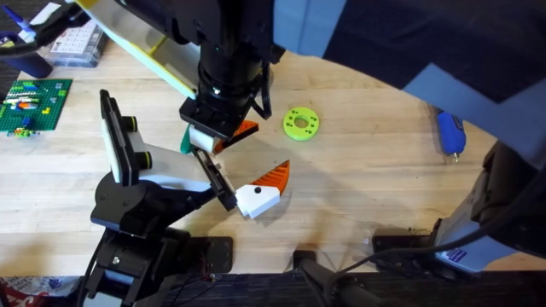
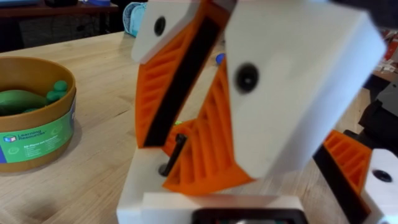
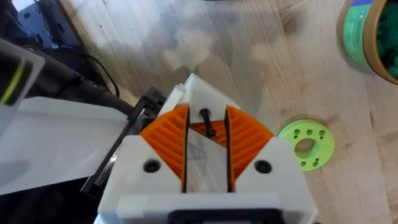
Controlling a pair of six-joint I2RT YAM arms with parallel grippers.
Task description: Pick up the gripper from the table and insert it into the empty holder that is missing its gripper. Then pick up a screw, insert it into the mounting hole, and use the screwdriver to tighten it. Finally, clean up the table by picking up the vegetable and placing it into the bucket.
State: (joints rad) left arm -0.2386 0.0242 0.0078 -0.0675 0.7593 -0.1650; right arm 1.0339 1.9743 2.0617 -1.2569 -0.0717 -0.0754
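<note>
Your blue screwdriver [image 1: 450, 134] lies flat at the table's far right, silver bit pointing toward the arms' bases. A black screw [image 3: 208, 122] stands in the white mount between orange ribbed pads. The yellow-brown bucket [image 2: 34, 118] sits upright, already holding a green vegetable [image 2: 28, 99].

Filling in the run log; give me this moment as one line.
right gripper at screw | left gripper close by | screwdriver lying on table | bucket holds green item
</note>
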